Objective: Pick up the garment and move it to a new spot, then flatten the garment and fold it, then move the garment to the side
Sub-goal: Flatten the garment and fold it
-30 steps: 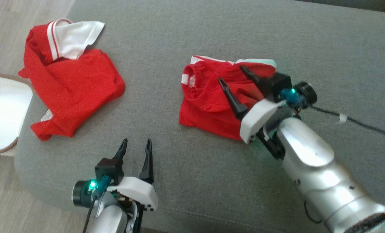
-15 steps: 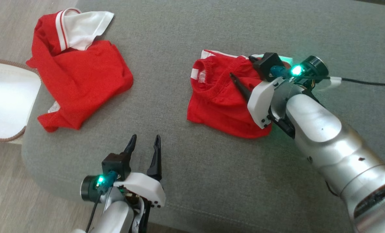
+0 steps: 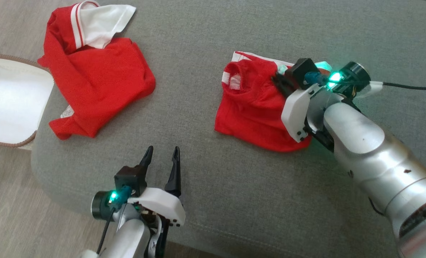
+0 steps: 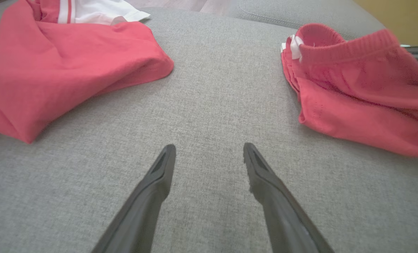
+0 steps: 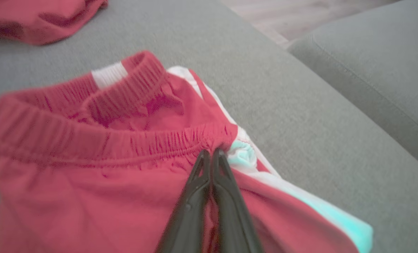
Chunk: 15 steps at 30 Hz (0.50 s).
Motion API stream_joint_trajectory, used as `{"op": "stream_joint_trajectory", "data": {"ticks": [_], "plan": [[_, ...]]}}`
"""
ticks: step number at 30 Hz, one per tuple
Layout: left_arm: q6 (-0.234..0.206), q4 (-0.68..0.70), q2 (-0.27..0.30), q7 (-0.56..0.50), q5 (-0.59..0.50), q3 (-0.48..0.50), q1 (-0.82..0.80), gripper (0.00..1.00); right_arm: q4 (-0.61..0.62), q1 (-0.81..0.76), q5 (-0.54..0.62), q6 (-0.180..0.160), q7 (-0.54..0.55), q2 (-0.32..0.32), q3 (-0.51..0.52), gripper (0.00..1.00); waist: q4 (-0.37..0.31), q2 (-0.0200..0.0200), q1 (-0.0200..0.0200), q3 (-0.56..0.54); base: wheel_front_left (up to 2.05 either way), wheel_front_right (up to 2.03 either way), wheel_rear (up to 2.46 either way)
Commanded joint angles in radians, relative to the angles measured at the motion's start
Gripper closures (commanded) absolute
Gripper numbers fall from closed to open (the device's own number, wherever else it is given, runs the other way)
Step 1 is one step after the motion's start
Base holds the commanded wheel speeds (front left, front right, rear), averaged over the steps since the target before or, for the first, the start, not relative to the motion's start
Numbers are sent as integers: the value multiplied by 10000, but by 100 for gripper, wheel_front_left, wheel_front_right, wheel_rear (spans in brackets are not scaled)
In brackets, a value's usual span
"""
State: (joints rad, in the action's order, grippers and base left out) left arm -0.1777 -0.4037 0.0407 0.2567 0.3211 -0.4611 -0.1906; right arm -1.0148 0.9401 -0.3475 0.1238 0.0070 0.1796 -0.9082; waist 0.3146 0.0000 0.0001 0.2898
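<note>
As far as the head view goes, the garment [image 3: 252, 107] is a folded red bundle on the right half of the grey sofa cushion [image 3: 234, 200], with a ribbed band and a white strip along its far edge. The right gripper [image 3: 279, 79] is pressed down onto its far right corner, fingers pinched together on the cloth, and a green light glows on that wrist. The left gripper [image 3: 162, 152] hovers over bare cushion near the front edge, claw spread wide and holding nothing. A second red garment [image 3: 101, 79] with a white sleeve lies rumpled at the cushion's far left, well apart from the first. Just off that corner sits a white thing with a brown rim [image 3: 12, 100], and I can't tell what it is.

From the left wrist view, the left gripper [image 4: 209, 151] has a big gap between its fingers, with plain grey fabric underneath. The garment [image 4: 353, 98] is off to the right and the second red garment [image 4: 64, 70] to the left.

On the right wrist view, it's pretty clear: the right gripper [image 5: 210, 153] is clamped on the gathered red band of the garment [image 5: 89, 182], right where it meets the white strip. The second red garment [image 5: 36, 17] is a blurry bit at top left.
</note>
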Motion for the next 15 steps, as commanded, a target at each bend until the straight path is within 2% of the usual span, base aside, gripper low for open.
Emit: {"op": "stream_joint_trajectory", "data": {"ticks": [1,8,15], "plan": [[-78,230,95,51,59,280,-287,0,334,418,-100,69,-387,-133,-45,100,20,0,-1,-4,0,0,0],[-50,311,95,51,123,114,-217,0,816,863,-277,69,-1733,-412,-120,100,148,0,-1,-85,0,0,0],[-62,360,95,51,321,-188,-224,0,863,733,-915,69,-1522,-507,-1074,100,565,0,-1,-65,0,0,0]]}}
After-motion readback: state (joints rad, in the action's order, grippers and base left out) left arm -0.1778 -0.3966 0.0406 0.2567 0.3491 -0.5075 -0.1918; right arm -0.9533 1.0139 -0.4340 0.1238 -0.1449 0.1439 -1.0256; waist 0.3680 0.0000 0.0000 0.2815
